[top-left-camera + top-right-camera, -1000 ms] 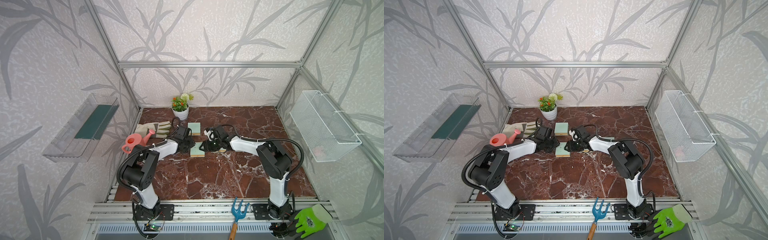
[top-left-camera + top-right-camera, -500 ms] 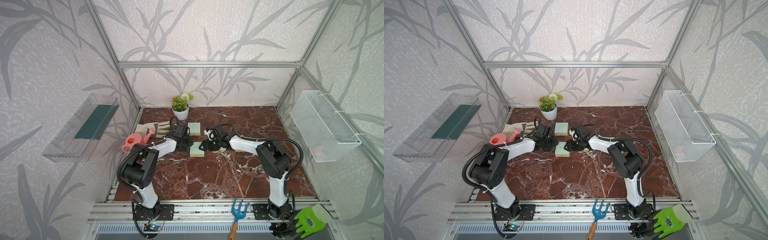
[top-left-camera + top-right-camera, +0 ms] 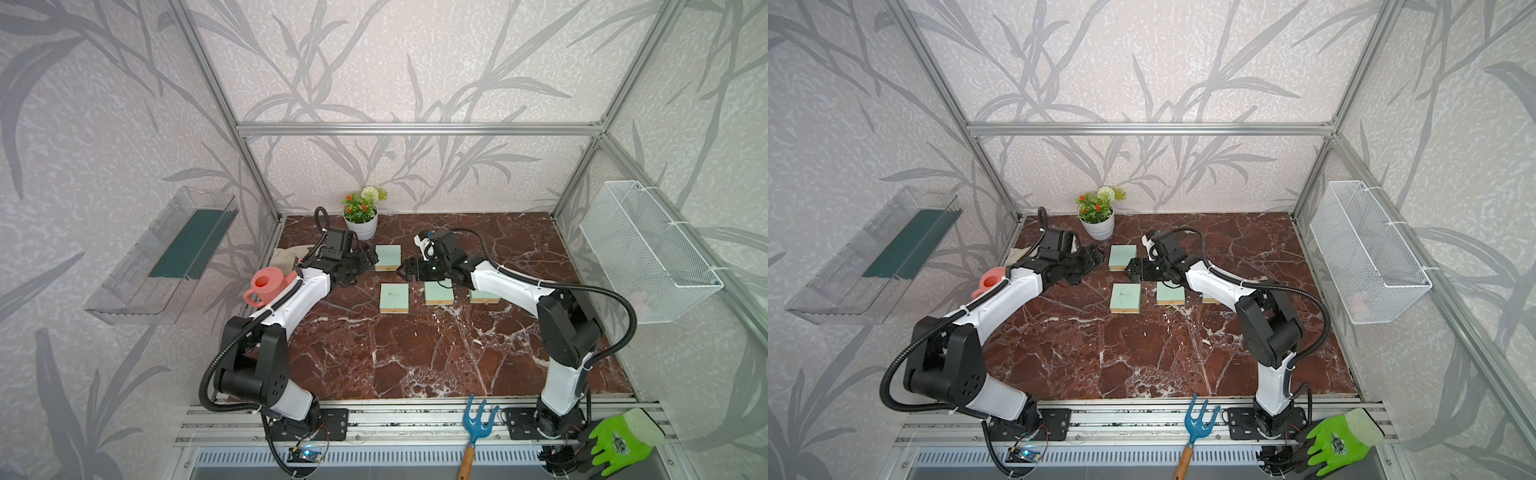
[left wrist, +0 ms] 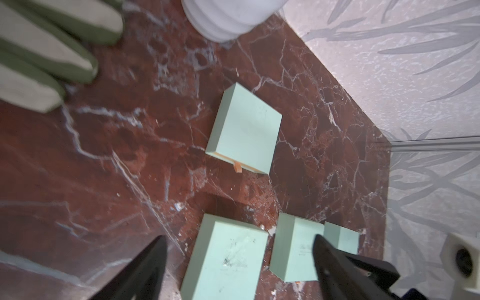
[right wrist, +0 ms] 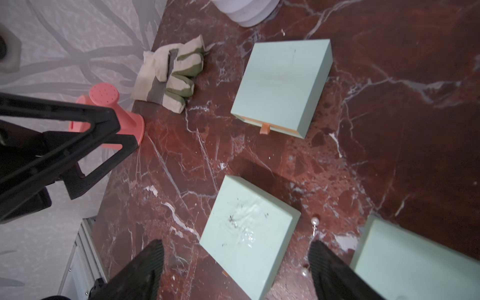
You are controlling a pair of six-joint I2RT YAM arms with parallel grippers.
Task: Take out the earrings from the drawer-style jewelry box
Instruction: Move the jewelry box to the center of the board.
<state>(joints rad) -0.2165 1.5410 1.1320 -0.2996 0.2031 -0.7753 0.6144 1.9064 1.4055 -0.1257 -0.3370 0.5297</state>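
Note:
Several closed mint-green jewelry boxes lie on the marble table (image 3: 415, 353). The far box (image 3: 388, 257) (image 5: 281, 85) shows an orange pull tab. The front-left box (image 3: 394, 297) (image 4: 226, 259) (image 5: 246, 228) sits below both grippers. Two pearl earrings (image 5: 315, 221) lie loose on the marble between this box and the middle box (image 3: 439, 291); one shows as a speck (image 4: 260, 226) in the left wrist view. My left gripper (image 3: 365, 259) (image 4: 239, 237) hangs open and empty. My right gripper (image 3: 405, 270) (image 5: 235, 242) is open too, one finger beside the earrings.
A white flower pot (image 3: 360, 224) stands at the back. A pink watering can (image 3: 268, 284) and a cloth glove (image 5: 171, 78) sit at the left edge. A third front box (image 3: 484, 296) lies under my right arm. A blue rake (image 3: 478, 419) and a green glove (image 3: 619, 440) rest on the front rail.
Both grippers have opened wide and drawn away from the front-left box toward the back. The box itself has stayed in place.

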